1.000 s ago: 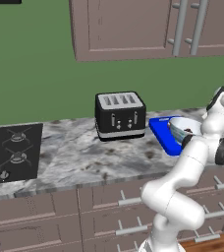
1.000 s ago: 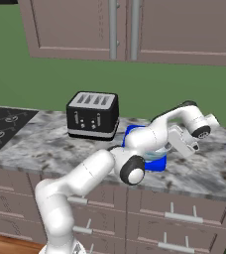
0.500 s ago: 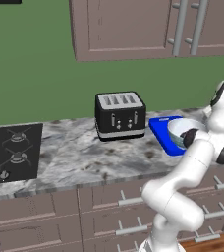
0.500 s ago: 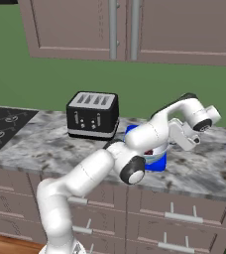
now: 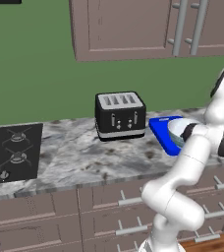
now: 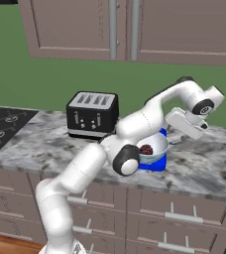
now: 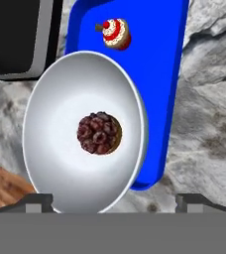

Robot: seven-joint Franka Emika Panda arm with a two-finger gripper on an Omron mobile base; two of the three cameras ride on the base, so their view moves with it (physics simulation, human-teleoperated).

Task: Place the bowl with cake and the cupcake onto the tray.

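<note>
From my left base camera I see the blue tray lying on the marble counter just right of the black toaster. The pale bowl sits on the tray's near end, partly hidden behind my arm, so I cannot read its contents from here.

From my right base camera the bowl rests on the tray, which shows as a blue edge under and in front of it; the dark reddish cake lump lies inside the bowl. The gripper hangs above and to the right of the bowl, apart from it, with nothing between its fingers. From this angle I cannot judge how wide the fingers stand.

From my hand camera I look straight down on the bowl, with the cake lump at its centre. The bowl overlaps the tray and overhangs its edge toward the toaster side. The cupcake stands on the bare tray floor beyond the bowl, clear of its rim. My two fingertips sit far apart at the frame's bottom corners: the claw is spread wide and empty.
</note>
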